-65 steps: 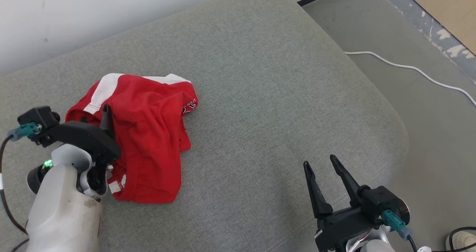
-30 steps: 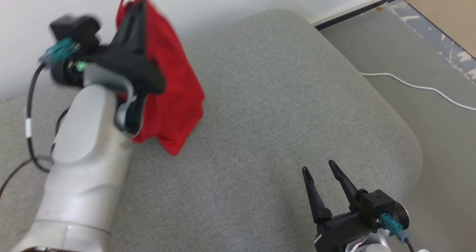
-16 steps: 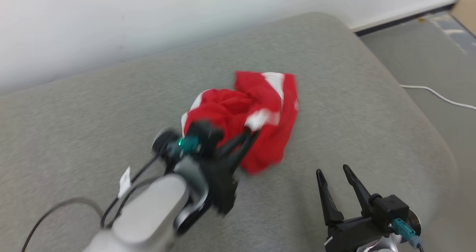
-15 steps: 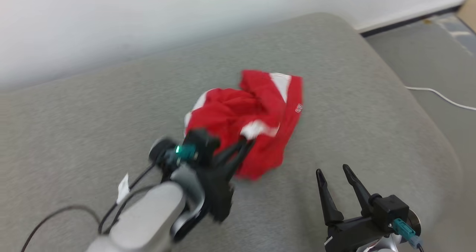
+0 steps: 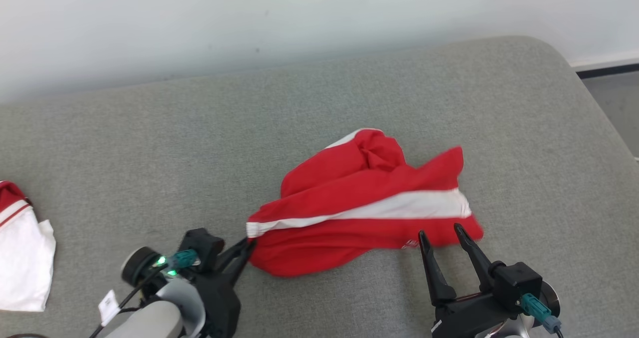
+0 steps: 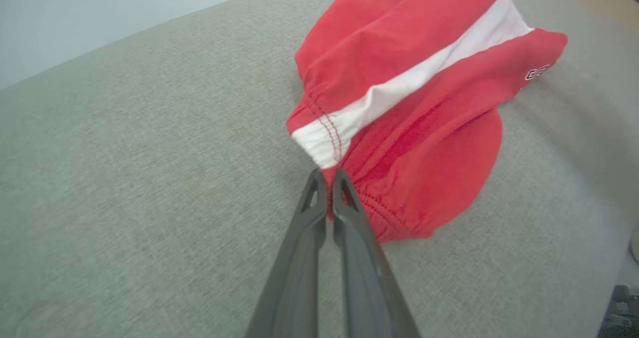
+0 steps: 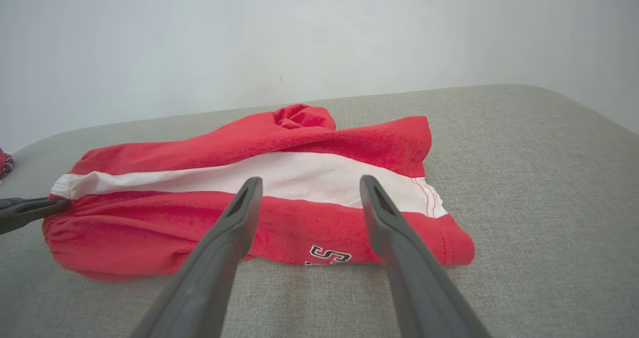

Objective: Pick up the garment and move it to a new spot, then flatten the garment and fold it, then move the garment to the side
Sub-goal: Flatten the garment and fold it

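The garment (image 5: 364,203), red shorts with a white stripe, lies crumpled and stretched sideways on the grey cushion (image 5: 150,153). My left gripper (image 5: 248,245) is low at the garment's left end and shut on its hem. In the left wrist view the closed fingertips (image 6: 325,174) pinch the fabric just below the white band of the garment (image 6: 414,78). My right gripper (image 5: 441,231) stands open just in front of the garment's right end. The right wrist view shows the open right gripper (image 7: 310,180) facing the garment (image 7: 199,223), with nothing between its fingers.
Another red and white cloth (image 5: 20,258) lies at the cushion's left edge. A white wall (image 5: 299,13) runs behind the cushion. The cushion's rounded corner drops to the floor (image 5: 619,93) at the right.
The left gripper has drawn back toward me, and the garment it holds now lies stretched out lower on the cushion. The head camera has turned left. The right gripper stayed open.
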`<state>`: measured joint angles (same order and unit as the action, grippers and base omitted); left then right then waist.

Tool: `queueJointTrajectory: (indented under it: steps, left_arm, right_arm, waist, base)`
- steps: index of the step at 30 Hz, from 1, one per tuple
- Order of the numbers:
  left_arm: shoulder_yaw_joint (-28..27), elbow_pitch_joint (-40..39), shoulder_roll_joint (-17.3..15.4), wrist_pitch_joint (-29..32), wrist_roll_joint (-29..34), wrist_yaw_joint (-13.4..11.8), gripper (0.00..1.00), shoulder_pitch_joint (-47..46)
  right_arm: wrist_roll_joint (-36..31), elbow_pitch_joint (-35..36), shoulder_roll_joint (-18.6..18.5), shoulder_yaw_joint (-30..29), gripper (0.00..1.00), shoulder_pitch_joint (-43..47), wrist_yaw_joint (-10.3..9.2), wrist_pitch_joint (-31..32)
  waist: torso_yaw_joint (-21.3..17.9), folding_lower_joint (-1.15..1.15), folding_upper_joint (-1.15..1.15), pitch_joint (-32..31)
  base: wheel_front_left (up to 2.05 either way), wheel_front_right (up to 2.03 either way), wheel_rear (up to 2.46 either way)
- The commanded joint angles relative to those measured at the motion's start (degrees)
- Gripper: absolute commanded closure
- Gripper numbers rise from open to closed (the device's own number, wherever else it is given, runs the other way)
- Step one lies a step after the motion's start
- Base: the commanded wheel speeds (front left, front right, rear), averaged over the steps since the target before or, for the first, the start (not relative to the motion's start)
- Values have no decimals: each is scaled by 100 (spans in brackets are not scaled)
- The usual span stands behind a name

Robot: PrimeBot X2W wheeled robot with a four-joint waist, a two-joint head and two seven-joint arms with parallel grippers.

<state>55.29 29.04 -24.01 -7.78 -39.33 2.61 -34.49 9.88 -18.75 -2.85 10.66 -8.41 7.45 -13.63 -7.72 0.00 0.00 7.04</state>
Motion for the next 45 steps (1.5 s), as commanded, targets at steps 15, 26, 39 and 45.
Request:
queueJointTrajectory:
  steps: [15,26,39,45]
  left_arm:
    - [-553,-327,-127,-544,-516,-737,0,1006]
    - [-2530,-1434,443,-737,-67,-1187,0,2441]
    - [-4946,-2529,1630,-738,2039,-560,0,3471]
    - [-5376,-2436,1884,-738,2632,-264,0,3517]
  right_arm:
    - [-121,79,-4,-117,0,237,7,137]
    - [-253,315,-5,-483,0,445,7,251]
    - [-469,383,-71,-891,0,502,6,170]
    - [-440,257,-218,-916,0,430,7,94]
  waist:
    - [48,0,0,-477]
    - [310,0,0,-713]
    - [619,0,0,-824]
    - [639,0,0,-917]
  base:
    - [0,0,0]
    - [0,0,0]
    - [0,0,0]
    - [0,0,0]
